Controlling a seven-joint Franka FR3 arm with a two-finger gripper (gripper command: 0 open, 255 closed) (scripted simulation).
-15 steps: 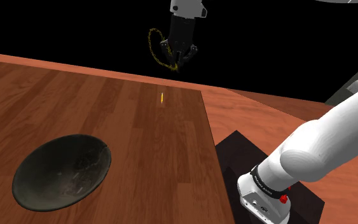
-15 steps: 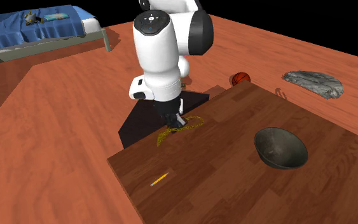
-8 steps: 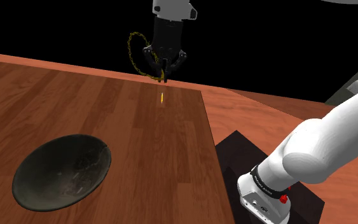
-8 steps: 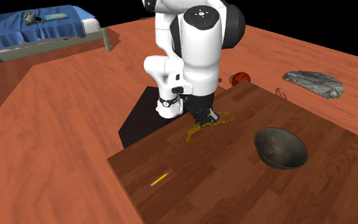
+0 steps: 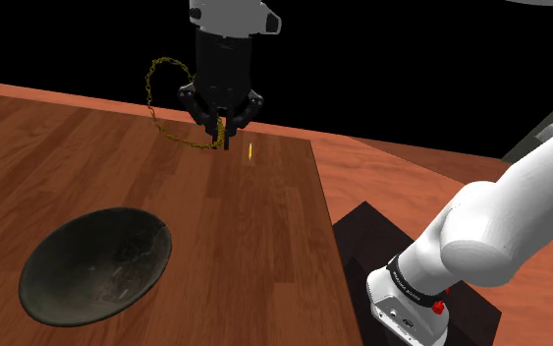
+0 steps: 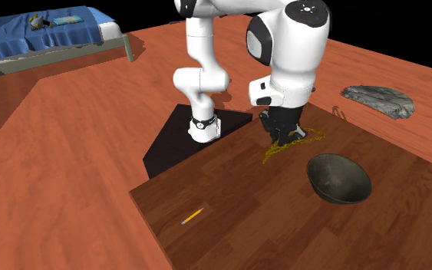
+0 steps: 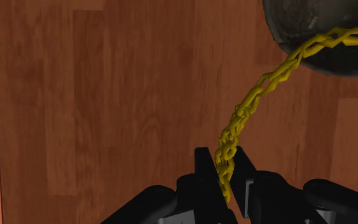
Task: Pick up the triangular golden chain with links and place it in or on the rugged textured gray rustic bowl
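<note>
Arm's swung toward shoulder view's left since a sec ago: fingers (image 5: 223,130) clenched on golden chain (image 5: 152,93), looping mid-air over tabletop (image 5: 245,246); bowl (image 5: 95,263) sits nearer cam.

2nd ext. view: chain (image 6: 312,137) hangs beside bowl (image 6: 338,178).

Wrist view: links (image 7: 260,89) pinched, trailing toward bowl (image 7: 311,25).

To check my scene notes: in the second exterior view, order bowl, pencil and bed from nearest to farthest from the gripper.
1. Bowl, just lower right of the gripper.
2. Pencil, lower left of it.
3. Bed, far upper-left corner.
</note>
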